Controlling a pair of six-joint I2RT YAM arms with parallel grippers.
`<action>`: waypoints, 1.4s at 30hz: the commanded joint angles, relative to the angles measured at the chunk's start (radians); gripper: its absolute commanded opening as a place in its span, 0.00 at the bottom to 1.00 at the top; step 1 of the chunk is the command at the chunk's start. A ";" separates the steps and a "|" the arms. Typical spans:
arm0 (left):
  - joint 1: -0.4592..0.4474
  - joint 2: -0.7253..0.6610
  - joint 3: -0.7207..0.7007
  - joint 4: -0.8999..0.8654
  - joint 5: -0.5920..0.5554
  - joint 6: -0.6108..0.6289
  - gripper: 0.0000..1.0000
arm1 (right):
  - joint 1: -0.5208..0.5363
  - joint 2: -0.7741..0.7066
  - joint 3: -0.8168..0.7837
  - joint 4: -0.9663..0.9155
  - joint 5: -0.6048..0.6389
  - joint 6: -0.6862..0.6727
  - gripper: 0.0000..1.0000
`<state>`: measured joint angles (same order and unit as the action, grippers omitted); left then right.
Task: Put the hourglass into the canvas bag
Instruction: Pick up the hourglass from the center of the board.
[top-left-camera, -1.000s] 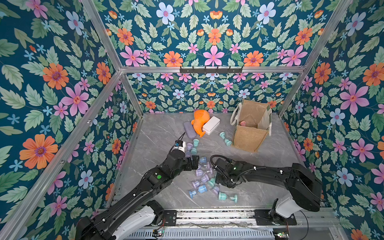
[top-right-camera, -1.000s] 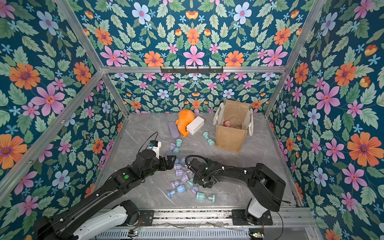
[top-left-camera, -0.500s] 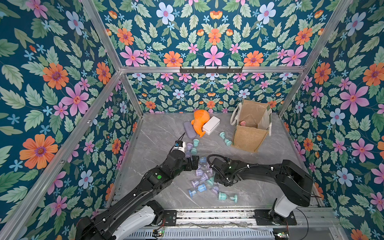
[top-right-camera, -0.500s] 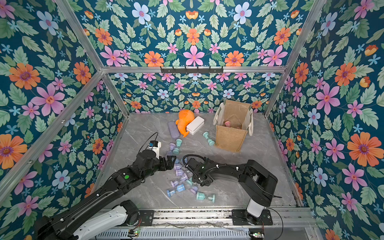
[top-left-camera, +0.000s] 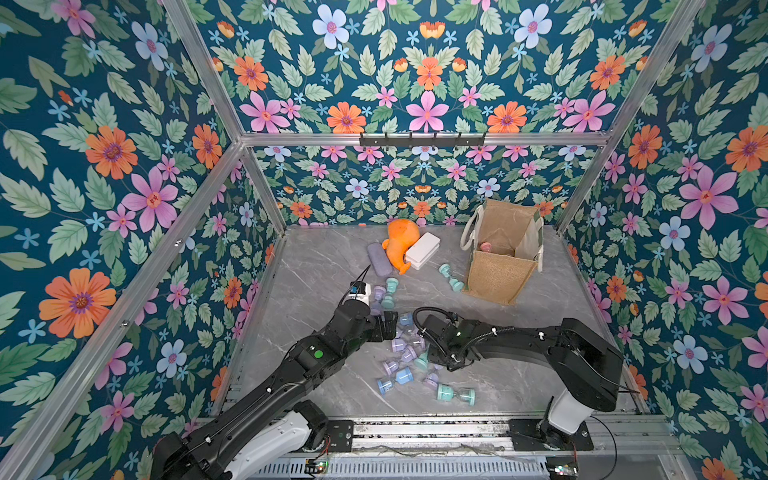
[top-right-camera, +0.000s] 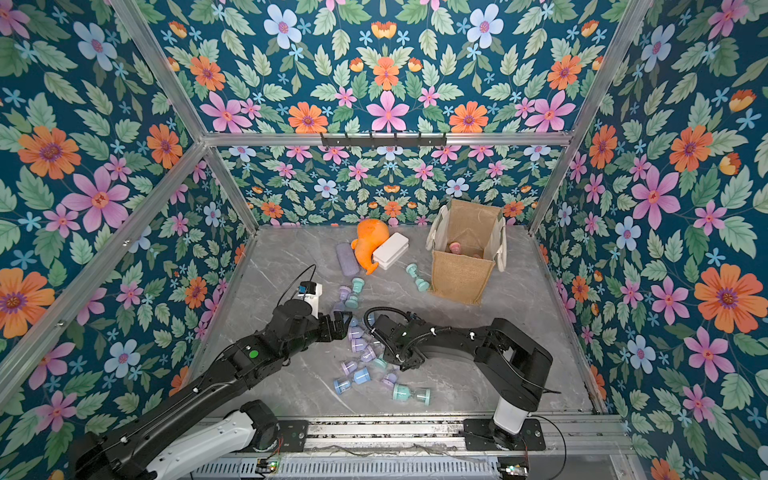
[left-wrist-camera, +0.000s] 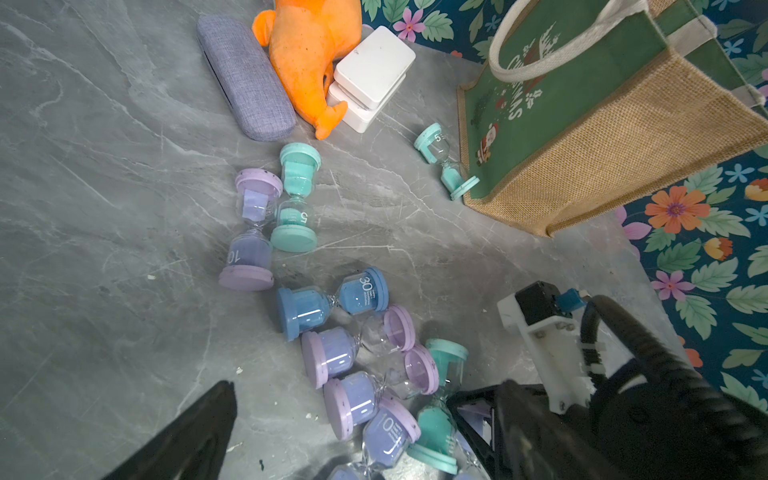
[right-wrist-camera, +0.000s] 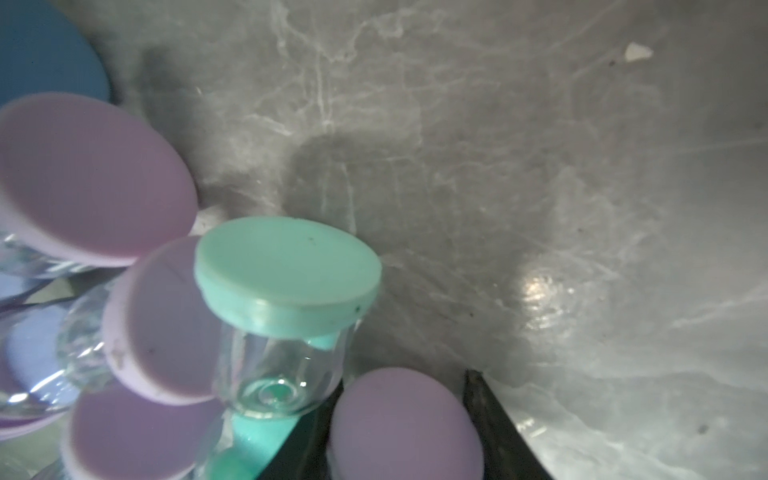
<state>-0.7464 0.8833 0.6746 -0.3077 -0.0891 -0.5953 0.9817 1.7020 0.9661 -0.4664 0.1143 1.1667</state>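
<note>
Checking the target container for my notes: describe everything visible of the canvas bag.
The canvas bag is a boxy tan jute tote standing upright and open at the far right of the table, near the back wall. It has cream side panels, cream loop handles and dark green edging; the left wrist view shows one outer side green with a Christmas print. A pink-capped hourglass lies inside, and a teal hourglass lies against its base.

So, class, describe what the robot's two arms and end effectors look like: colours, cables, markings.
Both arms are black, each with a white segment by the base rail. The left arm bears a round green dot; the right arm has a ribbed black hose held by white ties. The left end effector and right end effector are black.
</note>
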 joint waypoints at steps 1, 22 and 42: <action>0.001 -0.006 0.002 0.011 -0.013 0.003 1.00 | -0.002 -0.001 0.002 0.014 0.015 -0.001 0.41; 0.000 0.007 0.045 0.052 -0.016 0.011 1.00 | -0.106 -0.288 0.045 -0.044 0.104 -0.163 0.34; 0.000 0.280 0.260 0.272 0.020 0.052 1.00 | -0.464 -0.350 0.470 -0.163 0.009 -0.577 0.32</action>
<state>-0.7464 1.1336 0.9112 -0.0990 -0.0761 -0.5652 0.5629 1.3392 1.3945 -0.6212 0.1673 0.6659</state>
